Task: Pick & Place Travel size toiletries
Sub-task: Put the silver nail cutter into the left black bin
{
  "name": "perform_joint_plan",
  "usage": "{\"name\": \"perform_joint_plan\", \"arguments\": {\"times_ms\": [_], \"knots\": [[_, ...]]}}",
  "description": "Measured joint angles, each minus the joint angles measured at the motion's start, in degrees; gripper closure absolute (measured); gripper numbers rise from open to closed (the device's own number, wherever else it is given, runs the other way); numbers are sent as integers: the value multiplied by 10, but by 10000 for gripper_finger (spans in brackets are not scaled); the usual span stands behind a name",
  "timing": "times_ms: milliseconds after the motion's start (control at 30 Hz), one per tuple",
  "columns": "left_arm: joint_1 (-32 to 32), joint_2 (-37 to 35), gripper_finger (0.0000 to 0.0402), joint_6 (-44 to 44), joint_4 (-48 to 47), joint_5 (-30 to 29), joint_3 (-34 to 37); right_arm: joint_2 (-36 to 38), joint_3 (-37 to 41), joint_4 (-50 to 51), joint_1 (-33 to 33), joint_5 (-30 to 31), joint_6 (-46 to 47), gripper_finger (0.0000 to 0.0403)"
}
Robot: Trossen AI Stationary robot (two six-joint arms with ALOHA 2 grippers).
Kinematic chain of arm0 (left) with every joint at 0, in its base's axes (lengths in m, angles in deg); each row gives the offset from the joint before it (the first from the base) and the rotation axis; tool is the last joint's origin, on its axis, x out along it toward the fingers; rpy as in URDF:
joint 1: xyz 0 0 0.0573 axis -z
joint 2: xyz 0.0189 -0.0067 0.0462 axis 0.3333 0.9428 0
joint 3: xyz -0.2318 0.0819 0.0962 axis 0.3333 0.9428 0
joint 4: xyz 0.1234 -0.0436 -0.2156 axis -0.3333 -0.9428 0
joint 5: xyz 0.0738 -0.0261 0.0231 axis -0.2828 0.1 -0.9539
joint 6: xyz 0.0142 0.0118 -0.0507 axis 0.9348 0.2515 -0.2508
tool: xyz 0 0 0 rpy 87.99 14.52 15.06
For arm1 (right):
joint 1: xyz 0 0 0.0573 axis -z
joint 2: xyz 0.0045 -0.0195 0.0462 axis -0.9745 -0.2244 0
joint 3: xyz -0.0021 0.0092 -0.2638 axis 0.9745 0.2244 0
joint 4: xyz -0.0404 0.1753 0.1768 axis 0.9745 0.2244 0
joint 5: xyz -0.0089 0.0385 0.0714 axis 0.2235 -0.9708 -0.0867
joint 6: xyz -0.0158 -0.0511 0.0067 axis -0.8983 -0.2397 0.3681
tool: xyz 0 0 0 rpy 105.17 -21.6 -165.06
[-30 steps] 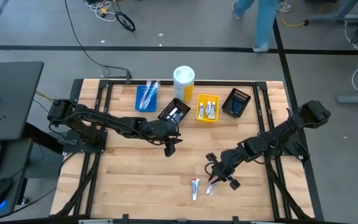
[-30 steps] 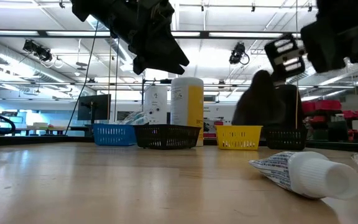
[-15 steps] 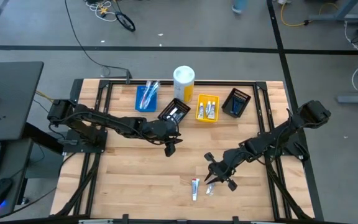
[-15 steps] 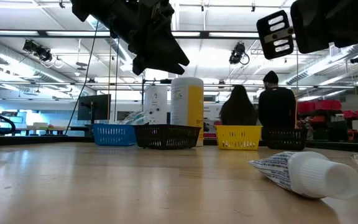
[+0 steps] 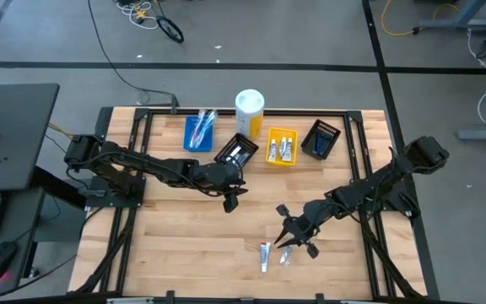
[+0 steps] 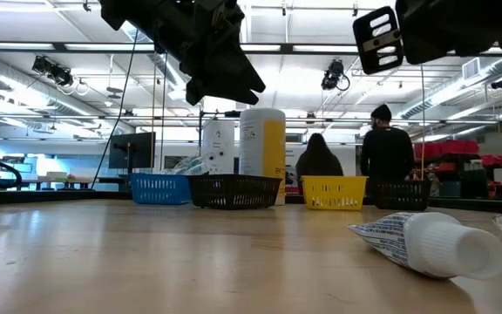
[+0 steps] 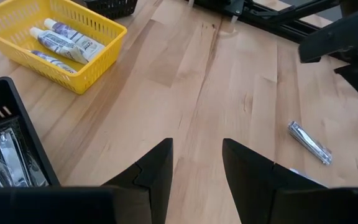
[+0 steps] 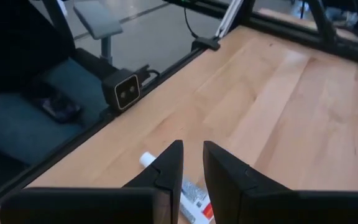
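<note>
High view shows the right gripper (image 5: 294, 236) hovering just above a white tube (image 5: 265, 255) and a small silver item (image 5: 283, 256) on the near tabletop (image 5: 175, 236), jaws narrowly apart (nothing between them); the left gripper (image 5: 230, 199) waits mid-table, jaws apart, empty, near the black bin (image 5: 237, 152)

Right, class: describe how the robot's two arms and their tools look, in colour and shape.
Both arms are dark, slender and jointed. The left tool and right tool each end in two flat black fingers with angular tips. A white slotted marking shows on one dark wrist in the low view.
</note>
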Motion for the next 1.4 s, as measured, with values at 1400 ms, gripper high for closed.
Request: {"name": "perform_joint_plan", "arguments": {"times_ms": [1400], "knots": [[0,0,255,0,2,0,0,0,0,-29,-2,84,76,331]]}}
